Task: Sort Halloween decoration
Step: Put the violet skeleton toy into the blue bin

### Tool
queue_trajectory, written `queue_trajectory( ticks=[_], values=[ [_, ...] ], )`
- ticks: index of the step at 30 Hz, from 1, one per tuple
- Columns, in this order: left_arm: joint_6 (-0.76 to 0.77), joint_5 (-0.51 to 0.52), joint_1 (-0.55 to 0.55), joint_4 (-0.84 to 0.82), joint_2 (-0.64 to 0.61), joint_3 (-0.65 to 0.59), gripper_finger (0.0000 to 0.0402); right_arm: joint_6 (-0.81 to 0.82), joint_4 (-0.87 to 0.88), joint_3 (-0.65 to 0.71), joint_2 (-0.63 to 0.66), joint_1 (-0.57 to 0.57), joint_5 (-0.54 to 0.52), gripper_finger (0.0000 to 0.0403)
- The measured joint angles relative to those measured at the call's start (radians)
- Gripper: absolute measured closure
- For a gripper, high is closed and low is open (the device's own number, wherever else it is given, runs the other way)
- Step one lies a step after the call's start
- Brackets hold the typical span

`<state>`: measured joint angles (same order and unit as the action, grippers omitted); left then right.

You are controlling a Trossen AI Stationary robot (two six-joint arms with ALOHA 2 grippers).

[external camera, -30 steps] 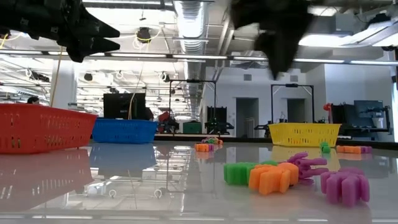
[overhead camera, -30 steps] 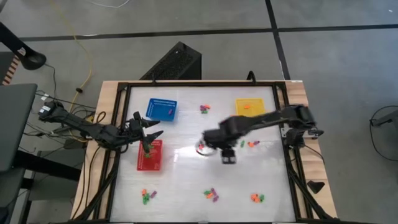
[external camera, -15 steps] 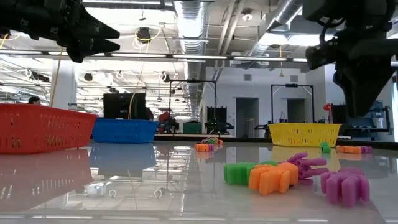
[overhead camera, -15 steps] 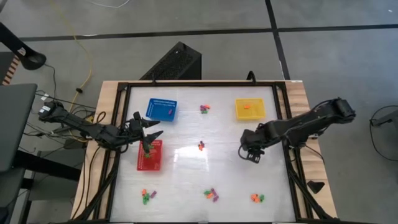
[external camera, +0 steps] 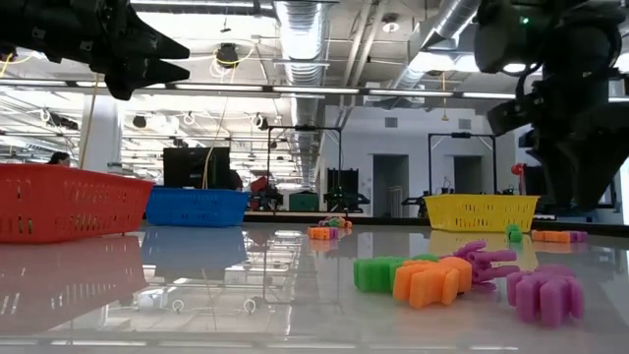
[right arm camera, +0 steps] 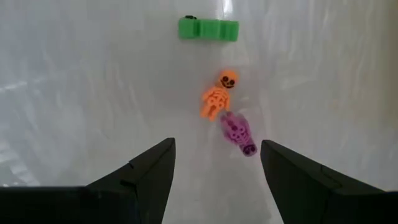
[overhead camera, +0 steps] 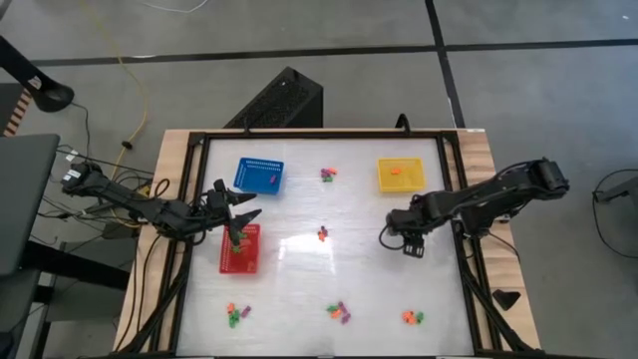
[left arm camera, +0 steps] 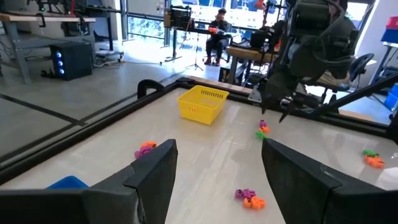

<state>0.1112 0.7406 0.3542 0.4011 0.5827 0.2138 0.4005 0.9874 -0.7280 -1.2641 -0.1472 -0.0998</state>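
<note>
Three tiny plastic trinkets, an orange skeleton [right arm camera: 217, 98], purple figure [right arm camera: 238, 134] and green piece [right arm camera: 208, 28], now lie beneath the right gripper [right arm camera: 214, 163], which has swung over from mid-table, jaws apart, ready to pick; the left gripper [overhead camera: 242, 213] waits, jaws apart, above the red mesh basket [overhead camera: 240, 254].

Three mesh baskets on the bench [overhead camera: 299, 289]: one blue [overhead camera: 259, 177], one red [overhead camera: 240, 249], one yellow [overhead camera: 401, 174].

Trinkets sit in little clusters, five loose ones from above: one between the blue and yellow baskets [overhead camera: 327, 176], one mid-bench [overhead camera: 322, 234], and three along the near edge [overhead camera: 235, 315] [overhead camera: 340, 312] [overhead camera: 412, 318]. Single pieces in those are too small to count.

Right between the right arm's fingers [right arm camera: 149, 171] I count three pieces: one green [right arm camera: 208, 28], one orange skeleton [right arm camera: 217, 96], one purple [right arm camera: 238, 134], the last two touching.

Two arms, two fingers each. Two people in the room beyond the left fingers [left arm camera: 152, 177].
</note>
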Motion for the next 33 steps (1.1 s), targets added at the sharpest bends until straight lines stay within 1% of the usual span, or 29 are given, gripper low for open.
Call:
queue_trajectory(
  ticks=[4,9,20,23,28,33],
  values=[
    [-0.001,0.000,0.000,0.000,0.000,0.000,0.0175,-0.026,0.006,0.000,0.000,0.020,0.000,0.0133],
    [-0.001,0.000,0.000,0.000,0.000,0.000,0.0175,-0.153,0.016,0.000,0.000,0.049,0.001,0.0133],
    [0.007,0.000,0.000,0.000,0.000,0.000,0.0175,-0.165,0.012,0.000,0.000,0.167,0.026,0.0133],
    [0.007,0.000,0.000,0.000,0.000,0.000,0.0175,-0.169,-0.002,0.005,-0.001,0.176,0.034,0.0133],
    [0.006,0.000,0.000,0.000,0.000,0.000,0.0175,-0.163,-0.021,0.035,-0.003,0.176,0.077,0.0133],
    [0.006,0.000,0.000,0.000,0.000,0.000,0.0175,-0.158,-0.026,0.035,-0.053,0.176,0.077,0.0133]
  ],
)
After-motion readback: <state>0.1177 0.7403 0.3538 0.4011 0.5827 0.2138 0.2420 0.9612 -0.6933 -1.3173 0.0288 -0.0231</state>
